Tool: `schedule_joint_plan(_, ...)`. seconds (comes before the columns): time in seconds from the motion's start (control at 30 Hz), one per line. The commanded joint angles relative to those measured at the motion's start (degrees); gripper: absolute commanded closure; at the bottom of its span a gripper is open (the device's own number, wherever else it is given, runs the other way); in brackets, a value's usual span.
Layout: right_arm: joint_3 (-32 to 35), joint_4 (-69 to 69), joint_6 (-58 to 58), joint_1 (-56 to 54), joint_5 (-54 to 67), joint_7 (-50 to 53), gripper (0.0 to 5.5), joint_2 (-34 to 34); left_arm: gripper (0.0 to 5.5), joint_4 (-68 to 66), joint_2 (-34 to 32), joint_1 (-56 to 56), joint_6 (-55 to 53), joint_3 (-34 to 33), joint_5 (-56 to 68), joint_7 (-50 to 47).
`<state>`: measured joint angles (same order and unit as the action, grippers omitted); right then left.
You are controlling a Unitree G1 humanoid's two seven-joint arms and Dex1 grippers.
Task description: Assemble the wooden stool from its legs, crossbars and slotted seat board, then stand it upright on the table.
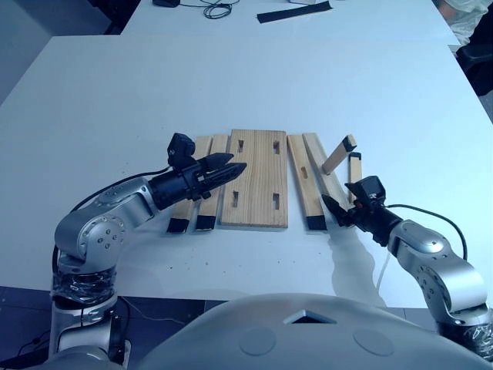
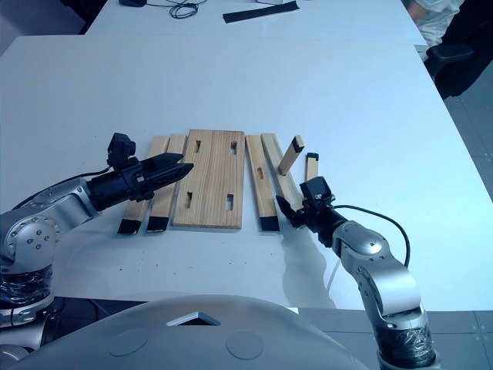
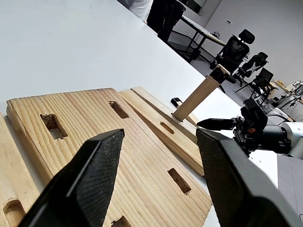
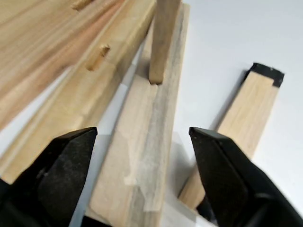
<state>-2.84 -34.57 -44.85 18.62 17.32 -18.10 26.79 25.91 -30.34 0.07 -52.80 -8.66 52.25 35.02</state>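
The pale, slotted wooden seat board lies flat on the white bench. The left hand hovers open over the board's left edge. The right hand, also open, straddles the near end of a long wooden leg, apparently not touching it.

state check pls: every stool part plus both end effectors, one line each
seat board: lying flat, slots empty.
left legs: both flat, unassembled.
inner right leg: flat, slot empty.
outer right leg: flat, slot occupied.
plugged crossbar: leaning, lower end in that leg's slot.
loose crossbar: flat, unattached.
left end effector: open, above seat board's left edge.
right end effector: open, straddling outer right leg's near end.
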Motion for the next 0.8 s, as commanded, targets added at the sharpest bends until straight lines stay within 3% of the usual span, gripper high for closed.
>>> schedule_joint_plan(0.03,-1.84,2.41,0.86,-0.47,-1.86,0.13,1.9,-0.27,2.67,-0.12,-0.11,-0.95,0.13,0.59,-0.23,-0.37)
schedule_joint_plan(0.23,-1.75,3.06,1.4,-0.29,-2.33,-0.22,1.9,-0.4,2.67,-0.05,-0.02,-0.81,0.09,0.61,-0.17,-0.56)
schedule_joint_plan(0.53,-1.71,3.9,1.74,-0.58,-2.93,-0.36,3.26,-0.41,2.67,-0.37,0.13,-1.02,0.44,0.92,-0.47,-0.46)
schedule_joint_plan(0.8,-1.8,4.1,1.12,-1.12,-3.32,-0.07,3.44,-0.77,2.67,-0.82,0.3,-1.57,0.62,1.15,-0.73,-0.51)
